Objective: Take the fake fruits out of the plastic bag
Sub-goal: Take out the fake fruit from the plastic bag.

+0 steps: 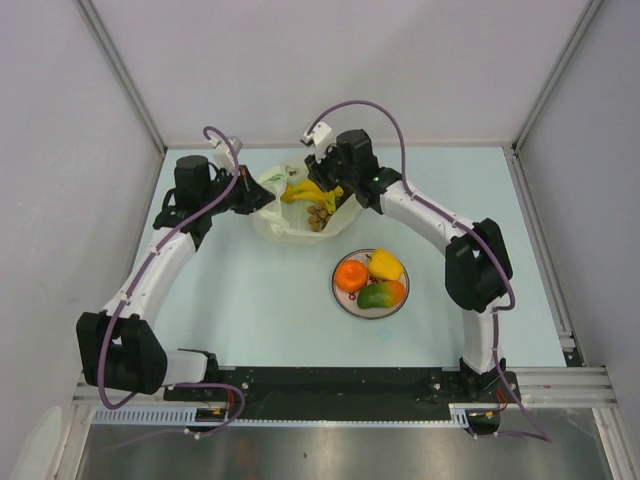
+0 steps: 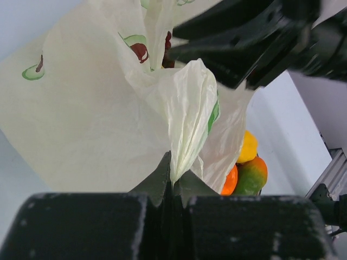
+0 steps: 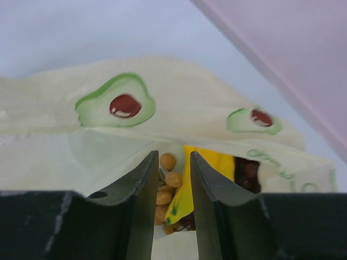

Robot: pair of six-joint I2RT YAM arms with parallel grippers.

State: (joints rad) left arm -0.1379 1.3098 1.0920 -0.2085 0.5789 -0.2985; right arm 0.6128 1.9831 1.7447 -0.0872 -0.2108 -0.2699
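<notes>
The plastic bag (image 1: 272, 218) (image 2: 81, 119) (image 3: 65, 157) stands at the back of the table, printed with avocados. My left gripper (image 1: 250, 196) (image 2: 174, 174) is shut on a bunched fold of its rim. A yellow banana bunch (image 1: 305, 190) (image 3: 190, 189) and a brown round cluster (image 1: 318, 217) (image 3: 167, 179) lie in the bag's mouth. My right gripper (image 1: 335, 200) (image 3: 173, 162) reaches into that mouth. Its jaws stand narrowly apart with the banana tip and brown balls between them. Dark purple grapes (image 3: 246, 170) show deeper inside. An orange (image 1: 351, 274), a yellow fruit (image 1: 385, 264) and a mango (image 1: 382, 294) rest on the plate.
The round white plate (image 1: 365, 313) sits in front of the bag, right of centre. White walls close in the table on three sides. The arm bases and a black rail run along the near edge.
</notes>
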